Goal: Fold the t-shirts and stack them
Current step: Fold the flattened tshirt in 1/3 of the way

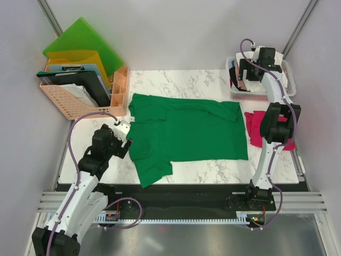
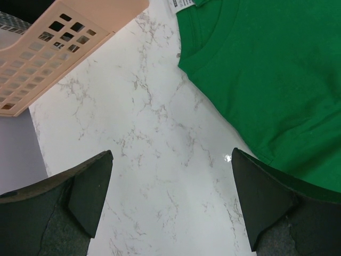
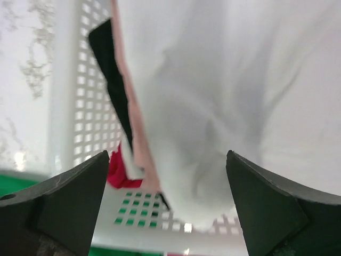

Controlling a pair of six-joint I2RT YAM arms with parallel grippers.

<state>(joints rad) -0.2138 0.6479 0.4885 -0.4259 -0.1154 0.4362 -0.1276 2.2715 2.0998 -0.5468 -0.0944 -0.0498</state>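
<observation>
On the marble table [image 1: 213,170] the green t-shirt [image 1: 186,133] lies spread, seemingly barely folded, with the magenta t-shirt [image 1: 254,128] crumpled just right of it; nothing is stacked yet. The left gripper [image 1: 124,143] hovers open and empty near the green collar. The right wrist and top external views show the right gripper [image 3: 168,176] open above a white tee [image 3: 224,96] in the basket [image 3: 80,106].

No legible text; white neck tag [image 2: 184,4] of the green t-shirt [image 2: 266,80] illegibly small.
</observation>
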